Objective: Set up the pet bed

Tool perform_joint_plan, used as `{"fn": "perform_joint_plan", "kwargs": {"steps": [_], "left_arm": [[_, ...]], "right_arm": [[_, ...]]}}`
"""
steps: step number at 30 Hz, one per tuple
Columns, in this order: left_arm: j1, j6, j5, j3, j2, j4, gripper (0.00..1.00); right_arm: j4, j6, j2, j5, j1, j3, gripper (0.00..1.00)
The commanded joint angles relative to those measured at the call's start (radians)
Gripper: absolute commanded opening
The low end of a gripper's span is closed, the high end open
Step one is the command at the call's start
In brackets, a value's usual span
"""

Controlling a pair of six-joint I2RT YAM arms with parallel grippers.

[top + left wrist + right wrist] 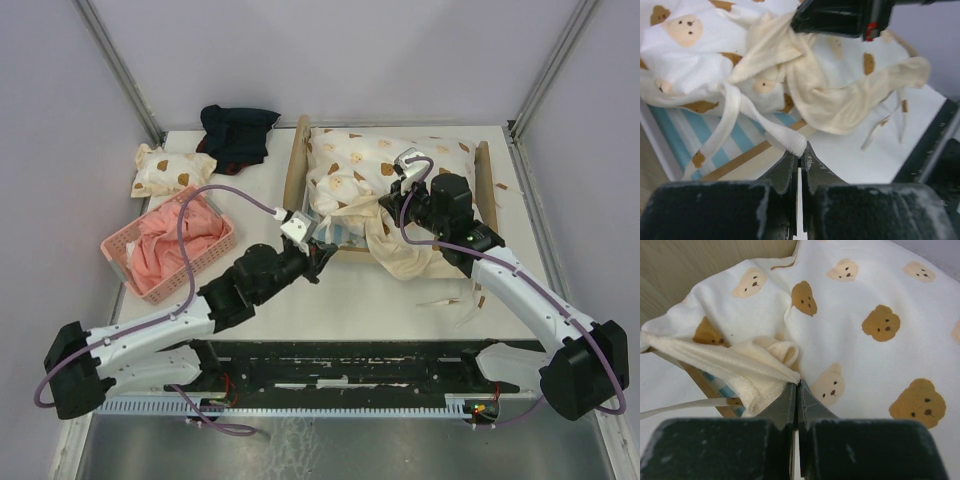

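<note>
Pale lilac walls enclose a white table (350,290), seen from above. A small light plywood pet bed (297,170) with an arched headboard stands at the far middle of the table, and a cream cotton quilt (360,160) printed with brown bears lies bunched over it, one corner spilling off the near side. The left claw (318,242) reaches to the bed's near left corner. The right claw (388,203) sits over the quilt's middle. Off to the left are a pink plastic basket (125,262) holding pink cloth, a small bear-print pillow (162,170) and a dark crumpled garment (237,135). From the left wrist, the left claw's jaws are pressed together on a white edge strip of the quilt, just above the blue-and-white striped mattress (747,142), which shows bare beneath. From the right wrist, the right claw's jaws are clamped on a folded hem of the quilt, its plain cream underside turned up beside them. The step in hand appears to be spreading the quilt over the mattress, with both edges now gripped. The next move likely calls for letting go with both claws and taking a fresh grip with the left, so that the folds can be opened and the cloth laid flat inside the frame.
</note>
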Motion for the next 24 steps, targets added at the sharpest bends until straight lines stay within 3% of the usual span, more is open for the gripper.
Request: {"fn": "perform_joint_plan", "kwargs": {"steps": [1, 10, 21, 24], "left_arm": [[-0.001, -0.146, 0.189, 0.049, -0.068, -0.125, 0.03], [0.003, -0.200, 0.162, 0.019, -0.013, -0.221, 0.05], [0.009, -0.306, 0.446, 0.089, -0.073, -0.226, 0.04], [0.007, -0.311, 0.454, 0.078, -0.073, -0.212, 0.04]], "right_arm": [[0.033, -0.011, -0.027, 0.000, -0.007, 0.010, 0.02], [0.020, -0.004, -0.020, -0.011, -0.007, 0.004, 0.02], [0.016, -0.001, -0.027, -0.019, -0.007, 0.005, 0.02], [0.026, 0.005, -0.019, -0.024, -0.006, 0.001, 0.02]]}}
